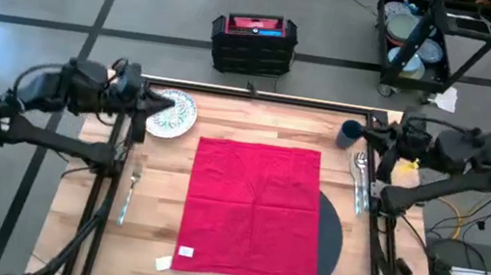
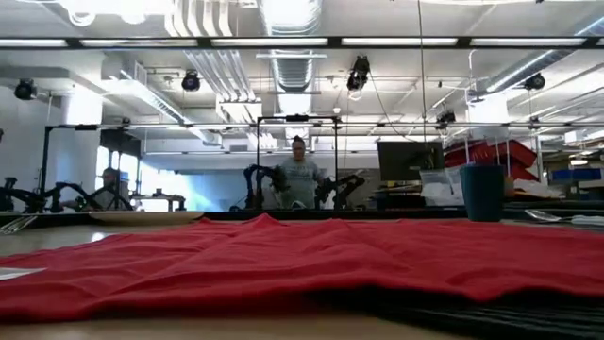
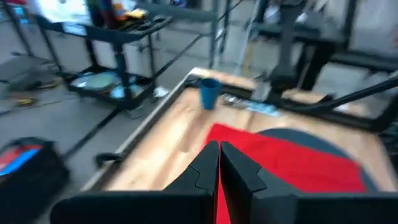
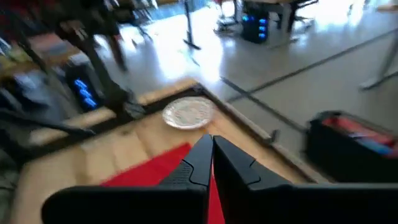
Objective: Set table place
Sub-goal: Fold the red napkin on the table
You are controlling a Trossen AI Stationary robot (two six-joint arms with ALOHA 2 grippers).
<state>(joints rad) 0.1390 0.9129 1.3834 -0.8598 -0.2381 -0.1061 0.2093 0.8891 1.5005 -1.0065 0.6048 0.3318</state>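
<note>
Red napkin (image 1: 253, 207) is lying spread over the dark mat (image 1: 327, 242), mid-bench (image 1: 154, 226). Both arms are waiting at the far corners: left gripper (image 3: 219, 163) and right gripper (image 4: 211, 155), fingers clenched, holding nothing. Plate (image 1: 171, 113) is sitting just beside the left gripper. Likely next: open wide, take the napkin by its two far corners.

Robotics lab: exposed ceiling ducts (image 2: 283, 24), equipment carts (image 1: 456, 32).

Napkin (image 1: 254, 209) lay mid-table (image 1: 154, 226), covering most of mat (image 1: 332, 240) poking out right. Plate (image 1: 172, 113) sat far-left, fork (image 1: 131, 192) left of napkin; cup (image 1: 351, 132) far-right, knife and spoon (image 1: 358, 179) right.
</note>
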